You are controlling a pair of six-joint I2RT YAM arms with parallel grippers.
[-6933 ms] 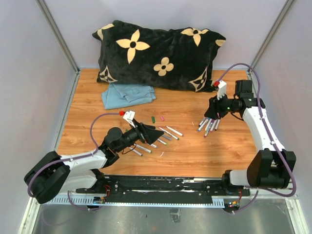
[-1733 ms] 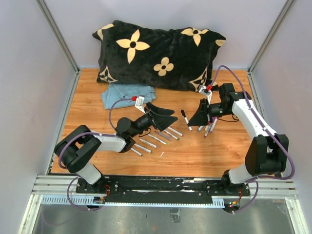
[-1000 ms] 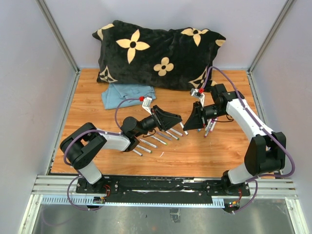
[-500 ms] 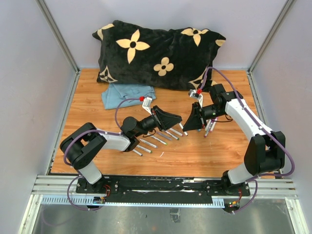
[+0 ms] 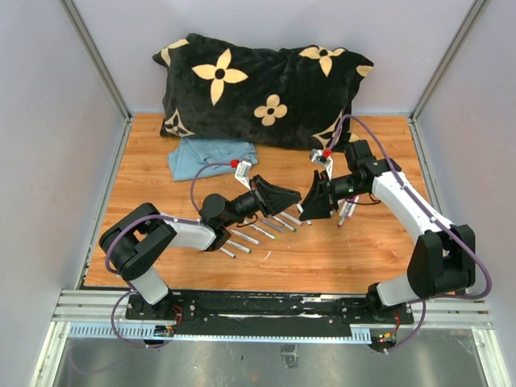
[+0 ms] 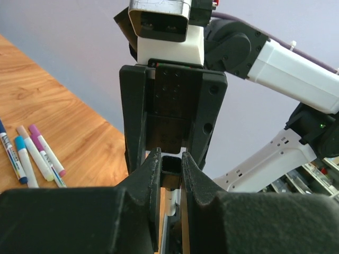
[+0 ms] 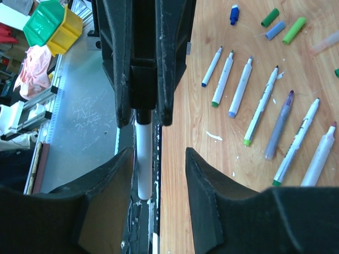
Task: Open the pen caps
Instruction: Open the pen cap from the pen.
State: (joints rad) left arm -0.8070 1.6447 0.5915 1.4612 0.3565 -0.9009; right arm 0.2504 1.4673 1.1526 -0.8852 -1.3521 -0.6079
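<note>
- The folded blue cloth (image 5: pixel 211 156) lies at about 10 o'clock on the wooden table (image 5: pixel 339 250). It sits just in front of the black flower-print pillow (image 5: pixel 266 89).
- A row of uncapped markers (image 5: pixel 242 237) lies side by side under the left arm, at about 7 o'clock from the table's middle.
- The left gripper (image 5: pixel 292 200) reaches toward 3 o'clock, above the table's middle. Its fingers are clenched on the black pen cap (image 6: pixel 170 165), one on each side.
- A white barrel (image 7: pixel 143 159) sticks out of that cap toward the right arm, so the cap is on its pen.
- The right gripper (image 7: pixel 157 152) faces the left one nose to nose, pointing toward 9 o'clock. Its jaws stand released, one on each side of the barrel, with a gap showing (clearest from the right wrist).
- Loose caps (image 7: pixel 269 17) in green and blue lie on the wood beyond the bare markers, apart from any pen.
- A cluster of capped markers (image 5: pixel 348 211) lies at the right gripper's 4 o'clock. Purple, pink and blue caps are on them.
</note>
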